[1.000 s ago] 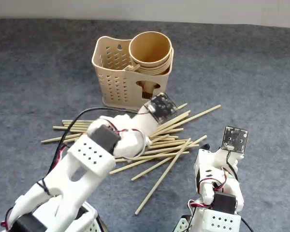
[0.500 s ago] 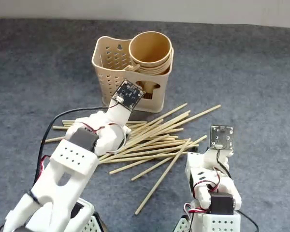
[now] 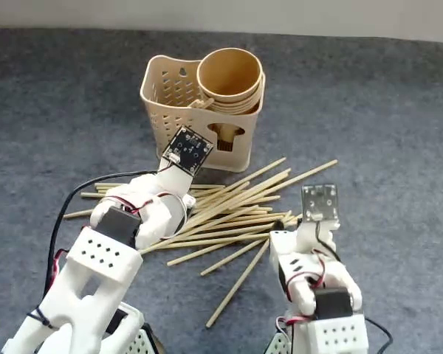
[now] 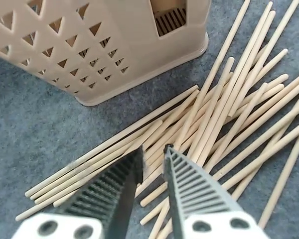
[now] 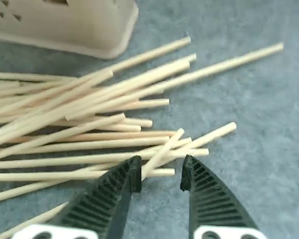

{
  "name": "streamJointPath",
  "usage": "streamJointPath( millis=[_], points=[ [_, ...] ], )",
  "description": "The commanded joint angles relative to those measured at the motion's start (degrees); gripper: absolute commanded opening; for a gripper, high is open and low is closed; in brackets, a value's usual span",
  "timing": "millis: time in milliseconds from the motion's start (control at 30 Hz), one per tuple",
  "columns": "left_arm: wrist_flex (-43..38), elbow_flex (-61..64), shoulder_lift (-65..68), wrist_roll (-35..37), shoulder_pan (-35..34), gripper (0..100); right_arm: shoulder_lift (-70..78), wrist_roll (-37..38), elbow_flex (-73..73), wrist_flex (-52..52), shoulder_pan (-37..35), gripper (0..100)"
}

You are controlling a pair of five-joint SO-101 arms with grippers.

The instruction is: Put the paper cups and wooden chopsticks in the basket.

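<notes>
A stack of paper cups [image 3: 229, 76] stands inside the beige perforated basket [image 3: 167, 103] at the back of the grey mat. Several wooden chopsticks [image 3: 236, 214] lie scattered in front of it. My left gripper [image 4: 153, 155] hangs just above the left part of the pile [image 4: 224, 107], near the basket's front wall [image 4: 104, 45]. Its fingers are a narrow gap apart and hold nothing. My right gripper [image 5: 161, 169] is open over the right end of the pile, and one chopstick tip [image 5: 169, 142] lies below the gap between its fingers.
The grey mat [image 3: 399, 133] is bare to the right and left of the basket. One chopstick [image 3: 240, 284] lies apart, angled toward the front between the two arm bases. A black cable [image 3: 74, 203] loops beside the left arm.
The left arm has swung left from the middle of the pile to the basket's front left. The right arm has shifted left and forward toward the chopsticks.
</notes>
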Motion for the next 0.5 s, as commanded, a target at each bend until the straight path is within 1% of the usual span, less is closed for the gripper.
streamJointPath(
  millis=[0, 133, 233, 400, 467],
  points=[
    [-1.05, -0.13, -1.36, 0.62, -0.57, 8, 16.4, -4.66, -9.19, -4.44, -0.4, 14.5],
    [-1.05, -0.13, -1.36, 0.62, -0.57, 8, 29.14, -9.67, -16.57, -4.44, -0.4, 14.5],
    [-1.05, -0.13, -1.36, 0.62, -0.84, 8, 36.35, -11.87, -20.09, -4.53, -0.4, 14.5],
    [-1.76, -0.04, -1.45, 0.62, -2.42, 8, 43.65, -14.33, -23.6, -4.7, -0.4, 14.5],
    [-1.85, -0.04, -1.45, 0.62, -2.68, 8, 45.58, -15.38, -24.04, -6.55, -0.4, 14.5]
  ],
)
